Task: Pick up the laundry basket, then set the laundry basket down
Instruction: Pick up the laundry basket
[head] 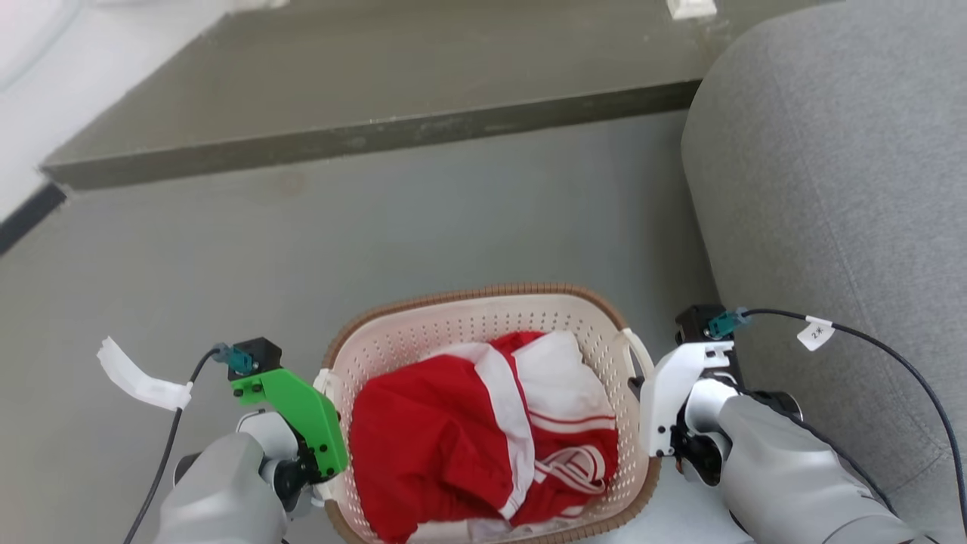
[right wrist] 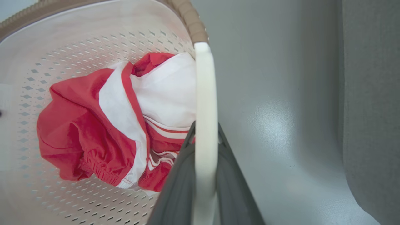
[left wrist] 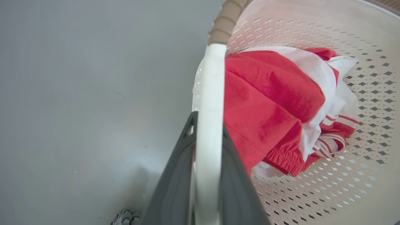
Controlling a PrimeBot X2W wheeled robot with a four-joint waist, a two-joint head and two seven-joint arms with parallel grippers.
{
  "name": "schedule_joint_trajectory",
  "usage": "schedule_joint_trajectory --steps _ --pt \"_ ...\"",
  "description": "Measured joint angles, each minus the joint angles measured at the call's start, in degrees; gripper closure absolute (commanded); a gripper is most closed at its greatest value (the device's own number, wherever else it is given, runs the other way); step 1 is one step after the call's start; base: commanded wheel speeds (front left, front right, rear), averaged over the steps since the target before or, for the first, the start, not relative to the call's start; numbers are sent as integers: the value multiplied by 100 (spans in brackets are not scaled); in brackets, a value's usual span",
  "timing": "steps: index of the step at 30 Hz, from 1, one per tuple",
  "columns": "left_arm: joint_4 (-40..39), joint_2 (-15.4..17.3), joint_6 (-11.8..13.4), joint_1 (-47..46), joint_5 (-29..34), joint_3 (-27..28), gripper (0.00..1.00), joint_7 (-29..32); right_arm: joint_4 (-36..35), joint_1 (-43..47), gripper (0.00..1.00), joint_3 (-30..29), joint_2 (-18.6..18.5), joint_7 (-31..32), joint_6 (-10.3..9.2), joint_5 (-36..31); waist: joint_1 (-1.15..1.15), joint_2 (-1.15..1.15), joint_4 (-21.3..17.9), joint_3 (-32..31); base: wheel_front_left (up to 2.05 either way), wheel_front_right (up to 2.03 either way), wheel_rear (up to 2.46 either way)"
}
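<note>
Basket [head: 483, 291] sits at the floor [head: 378, 227] beside the sofa [head: 831, 189], red-and-white clothes [head: 453, 438] inside; lifted or resting, I cannot tell. Left tool [left wrist: 208, 123] and right tool [right wrist: 205, 125] flank it, each pinching a thin loop handle [left wrist: 210, 81]. Uneven arm motion could tilt it, slip a handle out, or bump the sofa.
</note>
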Motion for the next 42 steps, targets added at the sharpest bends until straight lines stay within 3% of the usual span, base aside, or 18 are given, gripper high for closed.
schedule_joint_trajectory --steps 27,42 --pt "97 -22 0 570 -112 -91 100 299 96 658 100 102 45 408 69 271 0 0 3 -978 0 0 0" --pt "120 -23 0 677 -188 -91 100 353 110 715 100 143 48 470 96 292 0 0 14 -1091 0 0 0"
